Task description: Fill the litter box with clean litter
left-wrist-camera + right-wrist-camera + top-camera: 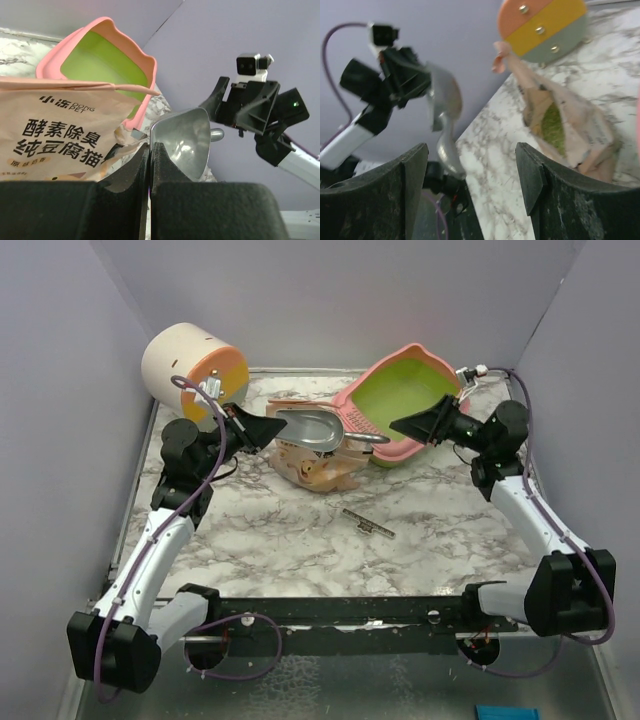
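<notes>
The pink litter box (352, 406) with its lime-green inside stands tilted at the back right; no granules show in it. It also shows in the left wrist view (92, 30). My left gripper (275, 428) is shut on the rim of the grey metal scoop (318, 430), as the left wrist view (150, 147) shows on the scoop (182, 137). The scoop hangs over the peach bag (312, 468). Greenish litter (551, 122) shows through the side of the bag. My right gripper (400, 425) is open and empty in the air, short of the scoop's handle, as the right wrist view (472, 150) shows.
A cream-and-orange cylinder (190, 365) lies at the back left. A small metal strip (368, 523) lies on the marbled table (300, 550) in front of the bag. Grey walls close in the back and both sides.
</notes>
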`<action>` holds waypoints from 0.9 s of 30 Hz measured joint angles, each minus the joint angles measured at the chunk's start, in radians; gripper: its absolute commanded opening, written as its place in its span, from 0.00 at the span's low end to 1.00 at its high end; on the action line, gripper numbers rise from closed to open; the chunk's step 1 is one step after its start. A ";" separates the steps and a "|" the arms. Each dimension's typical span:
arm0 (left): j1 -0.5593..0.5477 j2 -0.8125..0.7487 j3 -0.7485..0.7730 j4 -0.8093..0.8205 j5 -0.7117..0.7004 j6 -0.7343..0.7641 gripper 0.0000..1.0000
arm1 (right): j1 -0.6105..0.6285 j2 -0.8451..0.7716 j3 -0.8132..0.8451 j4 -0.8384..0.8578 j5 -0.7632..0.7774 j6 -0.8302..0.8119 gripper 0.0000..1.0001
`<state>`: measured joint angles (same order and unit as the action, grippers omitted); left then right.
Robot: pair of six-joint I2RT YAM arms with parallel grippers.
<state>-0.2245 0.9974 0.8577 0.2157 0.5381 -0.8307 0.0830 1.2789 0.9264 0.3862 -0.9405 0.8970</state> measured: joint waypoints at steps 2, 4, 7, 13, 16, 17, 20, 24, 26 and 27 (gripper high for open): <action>0.000 0.004 0.000 0.033 0.003 -0.014 0.00 | 0.007 -0.031 -0.073 0.156 -0.076 0.093 0.71; 0.000 0.009 -0.002 0.056 0.005 -0.032 0.00 | 0.008 -0.057 -0.119 0.269 -0.122 0.160 0.71; 0.000 0.010 -0.026 0.101 0.004 -0.062 0.00 | 0.008 -0.084 -0.146 0.374 -0.158 0.221 0.71; -0.013 0.017 -0.063 0.133 -0.005 -0.106 0.00 | 0.031 -0.097 -0.149 0.425 -0.180 0.226 0.70; -0.029 0.021 -0.064 0.146 -0.010 -0.114 0.00 | 0.070 -0.086 -0.142 0.414 -0.180 0.201 0.70; -0.032 0.021 -0.064 0.150 -0.011 -0.116 0.00 | 0.085 -0.079 -0.138 0.413 -0.179 0.193 0.70; -0.039 0.024 -0.064 0.162 -0.013 -0.121 0.00 | 0.132 -0.049 -0.119 0.390 -0.174 0.160 0.69; -0.040 0.028 -0.063 0.166 -0.015 -0.122 0.00 | 0.175 -0.005 -0.108 0.373 -0.167 0.132 0.66; -0.040 0.031 -0.064 0.167 -0.016 -0.122 0.00 | 0.188 0.014 -0.105 0.372 -0.162 0.126 0.63; -0.040 0.034 -0.064 0.169 -0.016 -0.123 0.00 | 0.195 0.023 -0.102 0.372 -0.159 0.124 0.62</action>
<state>-0.2646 1.0313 0.7940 0.3847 0.5217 -0.9535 0.2779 1.3018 0.8242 0.7586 -1.0992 1.0214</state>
